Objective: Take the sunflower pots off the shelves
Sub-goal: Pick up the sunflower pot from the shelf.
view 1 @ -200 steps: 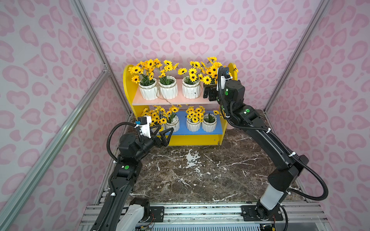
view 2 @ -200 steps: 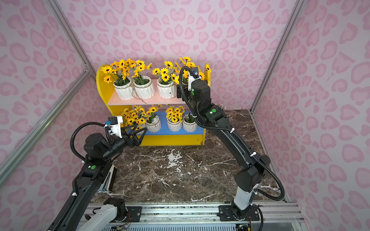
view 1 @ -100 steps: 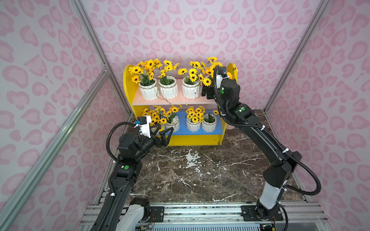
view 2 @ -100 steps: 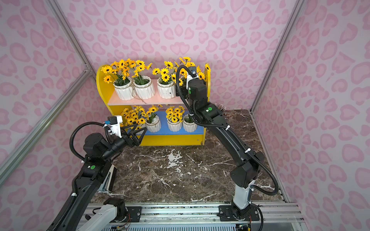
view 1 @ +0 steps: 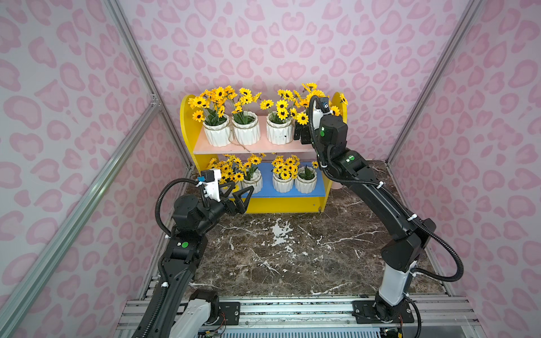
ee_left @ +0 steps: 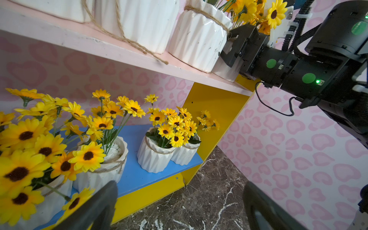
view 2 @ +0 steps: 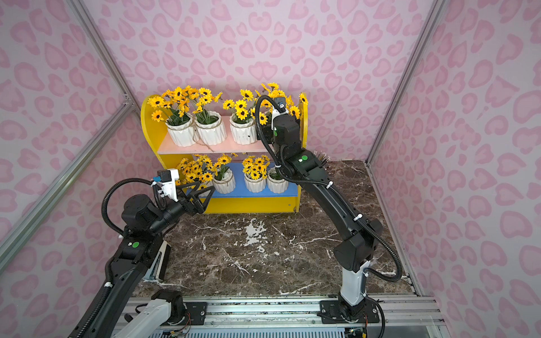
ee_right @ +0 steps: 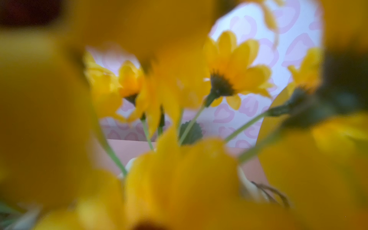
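Right end effector [view 1: 301,135] nearer pot [ee_left: 225,72], open

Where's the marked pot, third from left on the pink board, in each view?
In a top view: pot just above centre, on the pink board.
In a top view: pot slightly left of centre.
Left wrist: pot at the top, middle.
Right wrist: cannot tell; blurred flowers.
Landmark: pink board, in all four.

tabletop [view 1: 292,257]: dark marble, white veins | walls [view 1: 263,44]: pink heart print | frame posts [view 1: 135,58]: aluminium
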Controlling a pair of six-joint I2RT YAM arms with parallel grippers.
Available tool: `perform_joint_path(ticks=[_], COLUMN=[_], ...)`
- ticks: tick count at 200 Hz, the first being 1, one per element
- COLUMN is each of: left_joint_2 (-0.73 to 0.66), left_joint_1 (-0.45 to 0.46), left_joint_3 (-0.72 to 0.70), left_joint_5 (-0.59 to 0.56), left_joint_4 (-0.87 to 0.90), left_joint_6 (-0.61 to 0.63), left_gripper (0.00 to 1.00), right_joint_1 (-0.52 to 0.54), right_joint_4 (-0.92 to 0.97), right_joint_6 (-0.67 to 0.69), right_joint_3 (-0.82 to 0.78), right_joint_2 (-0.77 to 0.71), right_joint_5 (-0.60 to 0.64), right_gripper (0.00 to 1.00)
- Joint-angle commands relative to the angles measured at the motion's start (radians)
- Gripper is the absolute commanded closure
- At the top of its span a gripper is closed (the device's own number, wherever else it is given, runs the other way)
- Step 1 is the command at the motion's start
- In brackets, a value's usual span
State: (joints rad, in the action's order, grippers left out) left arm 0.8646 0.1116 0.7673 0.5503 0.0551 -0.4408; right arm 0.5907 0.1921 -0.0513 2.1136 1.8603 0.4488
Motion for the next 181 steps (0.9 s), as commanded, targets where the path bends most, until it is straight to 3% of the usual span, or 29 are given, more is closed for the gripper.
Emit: perform_joint_path(ticks=[1, 44, 65, 98, 134, 181], left_joint_2=[0.003, 0.003, 0.003, 0.003, 0.002, -0.006], left_joint_1=[0.0, 0.0, 0.0, 0.0, 0.0, -0.001], left_joint_3=[0.011, 0.014, 0.017, 0.022, 0.03, 0.041], left_joint_5=[-0.001, -0.006, -0.006, -0.007, -0.007, -0.014], left_joint_4=[-0.038, -0.029, -0.024, -0.022, -0.026, -0.026], left_joint_6=[0.016, 0.025, 0.025, 0.025, 0.017, 0.014], left_gripper=[0.0, 0.0, 0.0, 0.0, 0.0, 0.0], right_joint_1=[-0.004, -0.006, -0.006, -0.008, -0.003, 0.007], right_joint_4=[-0.044, -0.058, -0.064, -0.064, -0.081, -0.162], right_joint_6=[0.015, 0.024, 0.029, 0.046, 0.053, 0.05], right_joint_3=[0.004, -0.021, -0.03, -0.029, -0.039, -0.17], right_joint_2=[-0.002, -0.019, -0.03, -0.043, -0.078, -0.192], right_joint_5=[-0.001, -0.038, -0.054, -0.081, -0.135, -0.106], right_gripper=[0.06, 0.3, 0.49, 1.0, 1.0, 1.0])
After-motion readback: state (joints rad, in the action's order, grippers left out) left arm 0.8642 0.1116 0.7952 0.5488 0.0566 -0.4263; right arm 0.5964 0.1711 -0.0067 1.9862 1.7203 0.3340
